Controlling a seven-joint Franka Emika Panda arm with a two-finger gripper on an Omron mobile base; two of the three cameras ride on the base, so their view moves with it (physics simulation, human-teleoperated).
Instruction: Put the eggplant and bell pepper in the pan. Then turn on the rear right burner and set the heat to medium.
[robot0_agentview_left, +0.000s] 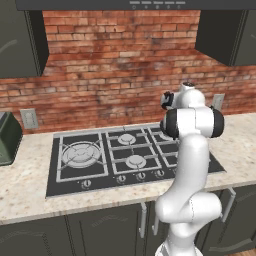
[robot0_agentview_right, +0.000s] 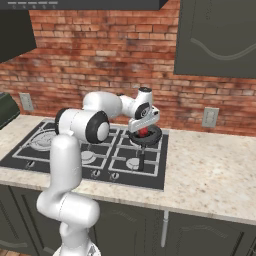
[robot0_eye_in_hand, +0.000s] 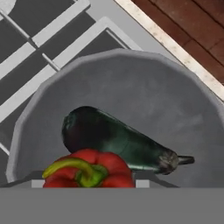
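**Eggplant in pan, pepper low over it**

Pan (robot0_eye_in_hand: 131, 87): round, grey inside, low sides, sits on the stove grate near the brick wall; in the right base view its black handle points toward the front edge. Eggplant (robot0_eye_in_hand: 113, 142): glossy near-black, elongated, lies on its side on the pan floor, stem end right. Bell pepper (robot0_eye_in_hand: 89, 168): bright red, green stem, held between the gripper's fingers over the pan, overlapping the eggplant; contact unclear.

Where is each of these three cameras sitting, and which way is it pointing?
Left base view: behind the arm's left, facing the stove and brick wall; the white arm rises at lower right.
Right base view: behind its right, same stove; the arm reaches over the pan.
Hand view: on the hand, looking down into the pan at the eggplant and bell pepper.
Right base and hand views share the pan and pepper.
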